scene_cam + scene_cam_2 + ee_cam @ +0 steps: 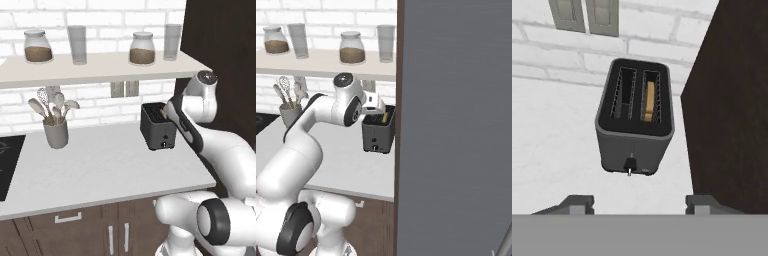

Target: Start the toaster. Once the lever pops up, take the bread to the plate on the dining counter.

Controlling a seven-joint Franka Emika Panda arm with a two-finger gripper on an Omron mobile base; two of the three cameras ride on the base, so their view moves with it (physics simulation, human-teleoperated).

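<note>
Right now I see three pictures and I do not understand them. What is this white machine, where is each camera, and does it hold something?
It is a white robot arm in a rendered kitchen. Two cameras sit on its base, behind it to the left and the right. The third looks along its tool, whose jaws stand apart and hold nothing. Below it on the grey counter stands the toaster, with the bread in one slot. A utensil holder also stands there. Above, a shelf carries jars and glasses.
</note>
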